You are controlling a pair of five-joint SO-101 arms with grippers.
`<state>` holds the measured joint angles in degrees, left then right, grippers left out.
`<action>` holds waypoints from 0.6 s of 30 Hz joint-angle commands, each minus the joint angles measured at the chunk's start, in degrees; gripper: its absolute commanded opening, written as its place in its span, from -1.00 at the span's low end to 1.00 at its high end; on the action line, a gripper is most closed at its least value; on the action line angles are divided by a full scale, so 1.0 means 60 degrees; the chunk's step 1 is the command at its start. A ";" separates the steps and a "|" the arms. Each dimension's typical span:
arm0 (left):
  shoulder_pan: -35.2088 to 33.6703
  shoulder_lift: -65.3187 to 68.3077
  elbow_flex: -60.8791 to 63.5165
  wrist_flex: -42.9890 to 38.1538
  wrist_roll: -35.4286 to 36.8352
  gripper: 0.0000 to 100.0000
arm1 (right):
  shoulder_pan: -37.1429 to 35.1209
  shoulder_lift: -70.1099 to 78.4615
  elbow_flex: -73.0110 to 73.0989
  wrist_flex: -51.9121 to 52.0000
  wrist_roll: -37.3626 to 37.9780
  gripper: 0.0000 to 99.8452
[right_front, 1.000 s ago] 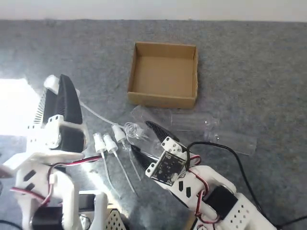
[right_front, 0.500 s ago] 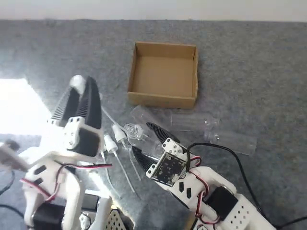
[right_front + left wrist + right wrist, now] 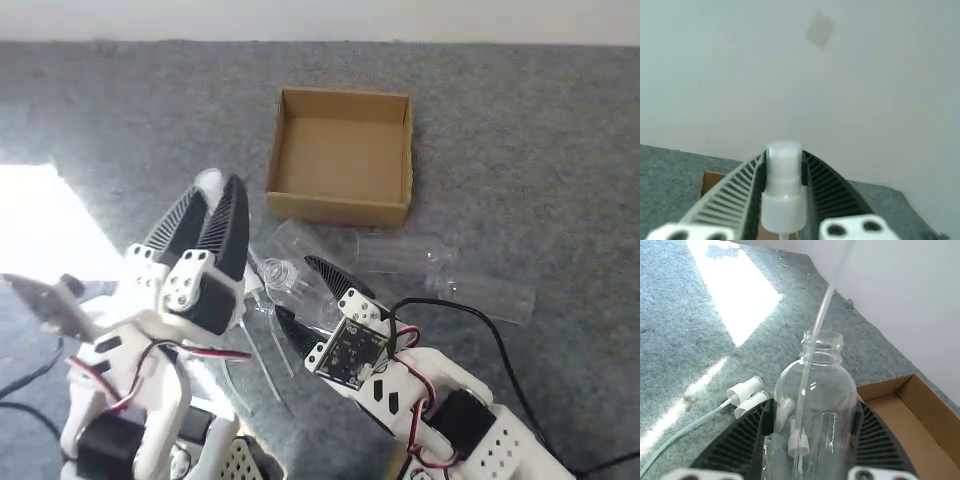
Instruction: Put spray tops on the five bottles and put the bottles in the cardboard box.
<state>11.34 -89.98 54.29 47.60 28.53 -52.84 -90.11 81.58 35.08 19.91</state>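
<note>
My left gripper (image 3: 215,190) (image 3: 784,157) is shut on a white spray top (image 3: 208,182) (image 3: 784,185), held up high. Its thin dip tube (image 3: 815,340) slants down and passes into the neck of a clear bottle (image 3: 285,275) (image 3: 812,405). My right gripper (image 3: 298,290) (image 3: 815,440) is shut on that bottle's body, a little above the table, neck tilted toward the left arm. The open cardboard box (image 3: 340,155) (image 3: 910,425) sits behind both arms with nothing in it. Several more white spray tops (image 3: 746,389) lie on the grey table beside the bottle.
Other clear bottles lie on their sides right of the held one, such as bottle (image 3: 400,250) and bottle (image 3: 485,290). Loose dip tubes (image 3: 262,362) trail toward the front edge. A bright sunlit patch (image 3: 40,225) covers the table's left.
My left arm swung right with the spray top, from the left side toward the held bottle. The right arm and bottle stayed still.
</note>
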 commanded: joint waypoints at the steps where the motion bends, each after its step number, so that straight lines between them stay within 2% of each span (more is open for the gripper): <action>1: 0.0117 -0.0059 -0.0007 0.0029 -0.0147 -0.98 | 0.0007 -0.0286 -0.0015 0.0037 0.0059 -0.71; 9: 0.0147 -0.0059 0.0300 0.0000 -0.0352 -0.98 | 0.0022 -0.0286 0.0029 0.0037 -0.0147 -0.71; 15: 0.1348 -0.0059 0.0652 0.0015 -0.1070 -0.98 | 0.0432 -0.0286 -0.0029 0.0037 -0.0484 -0.71; 18: 0.1553 -0.0059 0.0755 0.0000 -0.1421 -0.98 | 0.0476 -0.0286 -0.0015 0.0037 -0.0484 -0.71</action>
<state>18.73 -89.98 59.03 47.87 22.73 -51.43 -90.11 82.81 35.08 17.80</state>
